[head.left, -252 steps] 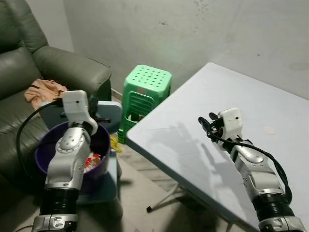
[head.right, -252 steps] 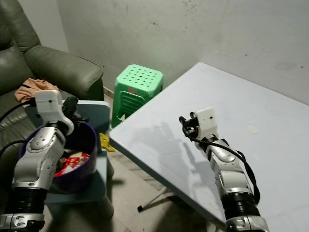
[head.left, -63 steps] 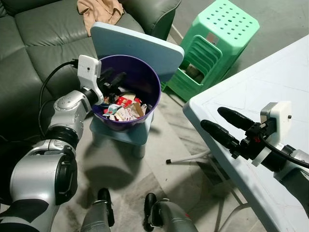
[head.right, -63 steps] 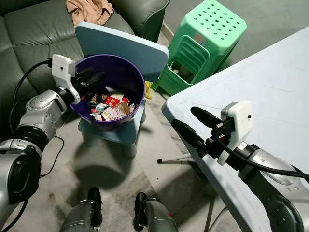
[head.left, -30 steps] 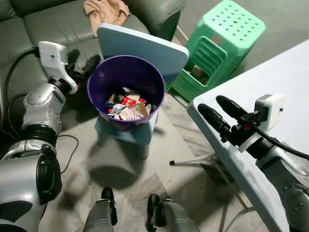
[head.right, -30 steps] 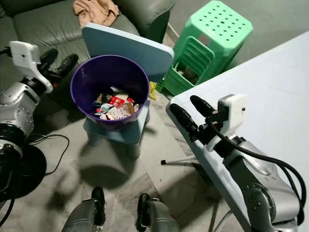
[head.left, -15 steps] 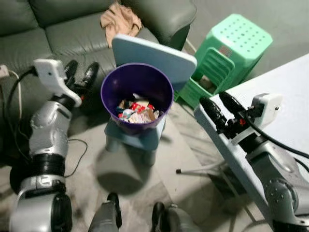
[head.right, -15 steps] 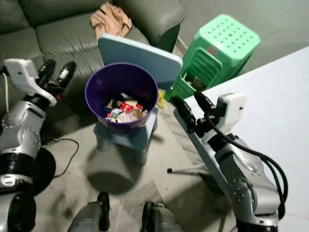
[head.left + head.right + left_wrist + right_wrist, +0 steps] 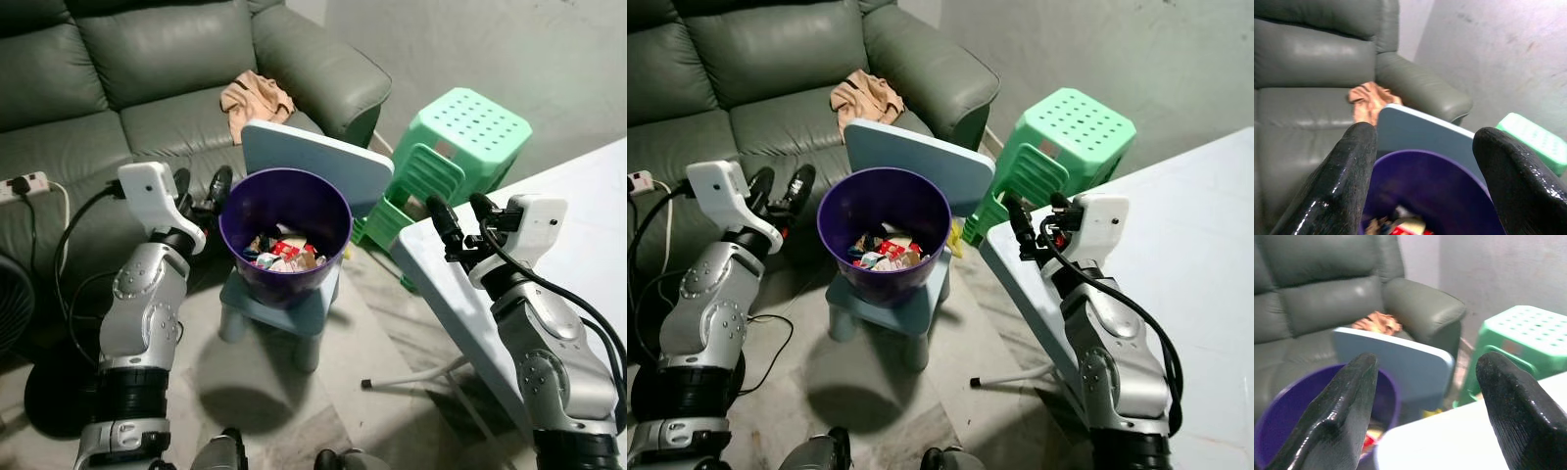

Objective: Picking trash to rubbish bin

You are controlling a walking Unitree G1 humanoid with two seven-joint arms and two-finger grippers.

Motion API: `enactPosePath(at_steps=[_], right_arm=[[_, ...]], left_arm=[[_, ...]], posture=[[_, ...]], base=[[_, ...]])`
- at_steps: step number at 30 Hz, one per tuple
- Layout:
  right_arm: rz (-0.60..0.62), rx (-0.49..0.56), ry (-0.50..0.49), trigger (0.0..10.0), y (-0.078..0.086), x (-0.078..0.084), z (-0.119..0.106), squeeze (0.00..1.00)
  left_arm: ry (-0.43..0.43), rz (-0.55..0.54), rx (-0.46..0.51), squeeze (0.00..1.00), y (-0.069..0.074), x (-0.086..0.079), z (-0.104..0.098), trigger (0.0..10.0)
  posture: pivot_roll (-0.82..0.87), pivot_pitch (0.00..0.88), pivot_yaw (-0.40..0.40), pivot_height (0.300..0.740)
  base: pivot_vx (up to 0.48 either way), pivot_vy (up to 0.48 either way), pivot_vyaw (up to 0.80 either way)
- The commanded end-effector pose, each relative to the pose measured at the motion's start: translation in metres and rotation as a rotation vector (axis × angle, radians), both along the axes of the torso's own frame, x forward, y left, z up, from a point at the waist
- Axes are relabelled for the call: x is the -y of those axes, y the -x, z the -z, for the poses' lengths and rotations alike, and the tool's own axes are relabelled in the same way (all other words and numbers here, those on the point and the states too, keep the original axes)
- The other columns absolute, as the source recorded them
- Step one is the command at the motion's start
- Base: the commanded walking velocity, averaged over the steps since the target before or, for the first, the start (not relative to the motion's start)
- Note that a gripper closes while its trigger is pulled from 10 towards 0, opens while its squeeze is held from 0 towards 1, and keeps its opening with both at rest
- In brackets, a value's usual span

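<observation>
Both pincers are spread apart and hold nothing: my left pincer [image 9: 200,186] waits beside the purple bin [image 9: 284,238], my right pincer [image 9: 458,217] over the surface [image 9: 588,196] edge

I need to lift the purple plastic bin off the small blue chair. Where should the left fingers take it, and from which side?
Grip the purple plastic bin at its thin upper rim on the sofa side, nearest the open left gripper, coming down from above: one finger inside, one outside. The body looks too wide to span, and the small blue chair backrest blocks the far side.
</observation>
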State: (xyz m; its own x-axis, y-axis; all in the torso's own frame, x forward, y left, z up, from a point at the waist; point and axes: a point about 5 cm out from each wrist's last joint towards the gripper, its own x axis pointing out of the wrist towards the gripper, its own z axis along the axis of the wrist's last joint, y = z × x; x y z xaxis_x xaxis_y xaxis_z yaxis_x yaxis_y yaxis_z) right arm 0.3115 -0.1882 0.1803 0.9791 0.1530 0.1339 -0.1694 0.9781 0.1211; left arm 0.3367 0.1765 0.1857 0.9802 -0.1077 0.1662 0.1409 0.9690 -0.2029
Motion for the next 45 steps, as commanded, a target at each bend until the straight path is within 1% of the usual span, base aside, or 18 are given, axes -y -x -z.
enactPosePath(at_steps=[1,2,3,5,7,9,12,17,23,25,27,30,33,35,45], right_arm=[[0.028,0.001,0.016,10.0,-0.002,0.001,0.002,0.0],[0.025,0.002,0.015,10.0,-0.002,0.001,0.003,0.0],[0.041,-0.008,0.007,10.0,-0.004,0.0,0.006,0.0],[0.047,-0.012,0.005,10.0,-0.004,0.0,0.008,0.0],[0.062,0.0,0.02,10.0,-0.006,-0.002,0.011,0.0],[0.065,0.015,0.024,10.0,-0.007,-0.004,0.012,0.0],[0.07,0.034,0.04,10.0,-0.008,-0.005,0.014,0.0],[0.088,0.027,0.074,10.0,-0.008,-0.006,0.021,0.0],[0.104,0.002,0.111,10.0,-0.01,-0.004,0.03,0.0],[0.111,-0.023,0.126,10.0,-0.011,-0.003,0.034,0.0],[0.114,-0.023,0.127,10.0,-0.011,-0.003,0.034,0.0],[0.125,-0.02,0.129,10.0,-0.013,-0.002,0.033,0.0],[0.143,-0.019,0.13,10.0,-0.013,0.001,0.032,0.0],[0.149,-0.021,0.135,10.0,-0.014,0.002,0.033,0.0],[0.156,-0.022,0.151,10.0,-0.015,0.002,0.033,0.0]], left_arm=[[-0.011,-0.008,-0.025,0.0,0.004,0.004,0.003,10.0],[-0.012,-0.009,-0.026,0.0,0.005,0.004,0.004,10.0],[-0.016,-0.013,-0.036,0.0,0.008,0.006,0.007,10.0],[-0.017,-0.014,-0.039,0.0,0.009,0.007,0.009,10.0],[-0.006,-0.029,-0.062,0.0,0.011,0.008,0.013,10.0],[-0.005,-0.029,-0.063,0.0,0.013,0.008,0.014,10.0],[-0.021,-0.046,-0.086,0.0,0.013,0.007,0.018,10.0],[-0.06,-0.061,-0.124,0.0,0.007,0.006,0.022,10.0],[-0.088,-0.039,-0.117,0.0,0.0,0.01,0.02,10.0],[-0.081,-0.055,-0.11,0.0,-0.003,0.012,0.018,10.0],[-0.086,-0.065,-0.103,0.0,-0.004,0.012,0.017,10.0],[-0.084,-0.074,-0.105,0.0,-0.006,0.014,0.018,10.0],[-0.103,-0.08,-0.093,0.0,-0.009,0.016,0.016,10.0],[-0.09,-0.07,-0.097,0.0,-0.01,0.017,0.016,10.0],[-0.116,-0.059,-0.086,0.0,-0.012,0.017,0.014,10.0]], posture=[[0.05,0.069,-0.101,0.74],[0.05,0.069,-0.101,0.74],[0.05,0.051,-0.101,0.74],[0.05,0.041,-0.103,0.74],[0.05,0.015,-0.104,0.74],[0.05,0.001,-0.099,0.74],[0.05,0.0,-0.095,0.74],[0.05,0.0,-0.086,0.74],[0.03,0.0,-0.091,0.74],[0.03,0.0,-0.087,0.74],[0.02,0.0,-0.085,0.74],[0.02,0.0,-0.083,0.74],[0.02,0.0,-0.081,0.74],[0.01,0.0,-0.081,0.74],[0.01,0.0,-0.078,0.74]], base=[[0.0,0.0,0.0],[0.0,0.0,0.0],[0.0,0.0,0.0],[0.0,0.0,0.0],[0.0,0.0,0.0],[0.0,0.0,0.0],[0.0,0.0,0.0],[0.0,0.0,0.0],[0.0,0.0,0.0],[0.0,0.0,0.0],[0.0,0.0,0.0],[0.0,0.0,-0.72],[0.0,0.0,-0.78],[0.0,0.0,-0.78],[0.0,0.0,-0.77]])
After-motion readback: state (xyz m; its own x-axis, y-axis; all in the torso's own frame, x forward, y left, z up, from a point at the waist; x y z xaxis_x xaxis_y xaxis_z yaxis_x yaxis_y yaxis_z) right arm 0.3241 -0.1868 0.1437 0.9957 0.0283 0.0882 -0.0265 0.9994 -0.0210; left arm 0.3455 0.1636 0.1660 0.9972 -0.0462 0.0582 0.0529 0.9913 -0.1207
